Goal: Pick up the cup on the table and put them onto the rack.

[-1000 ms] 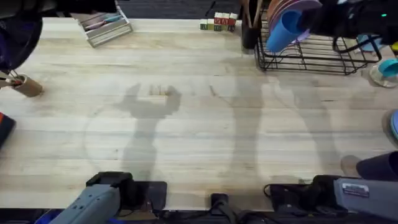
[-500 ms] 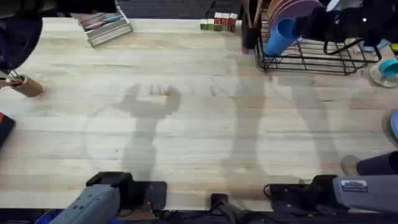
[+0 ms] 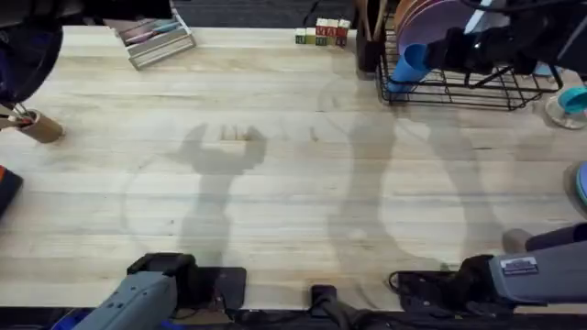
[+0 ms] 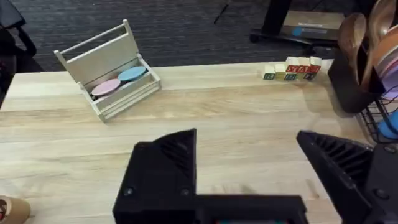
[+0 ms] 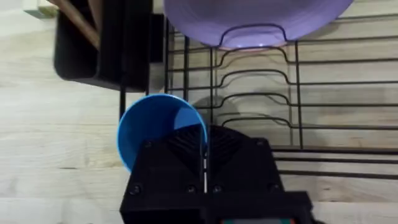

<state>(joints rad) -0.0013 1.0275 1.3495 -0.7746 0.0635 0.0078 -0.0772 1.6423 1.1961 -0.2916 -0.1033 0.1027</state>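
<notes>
Right gripper [image 5: 205, 165] is clamped on the wall of the cup [image 5: 158, 127], one finger inside the rim, cup at the rack [image 3: 459, 78] corner just ahead of it.

Risk: cup sits just inside the rack's edge wire; releasing here could tip it onto the bench [image 3: 275, 183], or knock the purple plate [image 5: 255, 18] beyond.

Right wrist view shows the pinch and nearby edge; overhead does too. Left gripper [image 4: 249, 168] is spread wide, empty.
</notes>
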